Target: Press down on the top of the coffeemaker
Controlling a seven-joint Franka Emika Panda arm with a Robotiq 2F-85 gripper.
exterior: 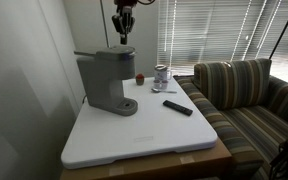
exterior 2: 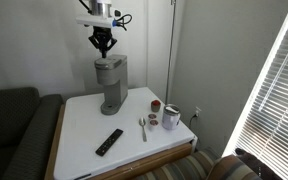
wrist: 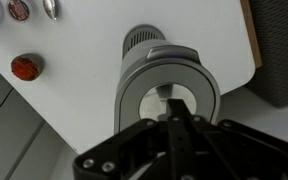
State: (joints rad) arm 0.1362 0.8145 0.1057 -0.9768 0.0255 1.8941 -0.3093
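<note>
Claw (exterior 2: 105, 52) pinched shut, tips together and nothing between them. That makes one blunt point, which suits a push rather than a grab. It hangs straight down over the coffeemaker (exterior 2: 112, 85), which stands toward the back of the white table (exterior 2: 84, 125), close to the wall. In an exterior view the tip sits just above the top (exterior: 108, 53) with a thin gap showing, so by my reading contact isn't made yet. The wrist view looks right down the closed claw onto the rounded grey head below, roughly centred over it. That's good lining-up, since a push near one edge could skid off or catch the handle lip (exterior: 81, 54) instead of seating the lid. Everything else is well out of the way: the remote (exterior 2: 109, 142) lies toward the front of the table and the spoon (exterior 2: 143, 128) is near it. The metal jar (exterior: 161, 75) and a small red pod (wrist: 24, 67) sit off to the side, so none of it is under the descent. Next call, I'd say, is a slow straight drop until the lid gives. The machine is tall and stands free, so any sideways shove could rock it — keep it vertical
</note>
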